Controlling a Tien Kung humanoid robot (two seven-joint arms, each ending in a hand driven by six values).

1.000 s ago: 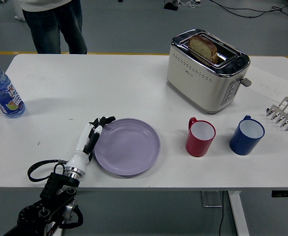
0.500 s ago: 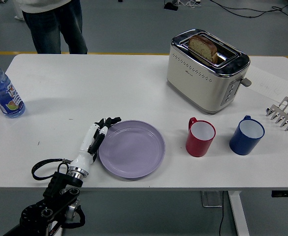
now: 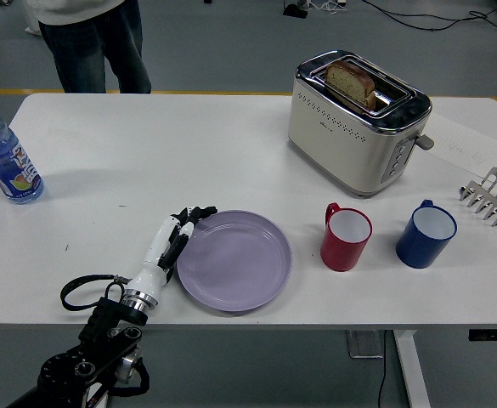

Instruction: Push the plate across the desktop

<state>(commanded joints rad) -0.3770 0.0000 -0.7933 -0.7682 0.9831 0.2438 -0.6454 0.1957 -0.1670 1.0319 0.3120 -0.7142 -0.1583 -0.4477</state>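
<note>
My left robot hand (image 3: 178, 235) lies flat, fingers extended, gripping nothing, touching the lilac plate's (image 3: 235, 260) left rim — plate directly rightward

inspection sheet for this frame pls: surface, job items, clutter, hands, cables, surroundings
Surface: white table, dry, no spills seen.
Job's things: purple plate, empty, near the front edge, left of the red mug.
Clutter: blue mug; toaster with bread in its slot; water bottle at the left edge; metal rack and a paper sheet at the right.
Hands: left hand flat against the plate's left rim, fingers extended; right hand not in view.
Cables: black loop at the left wrist; floor cables beyond the table.
Surroundings: person's legs at the far left side.
</note>
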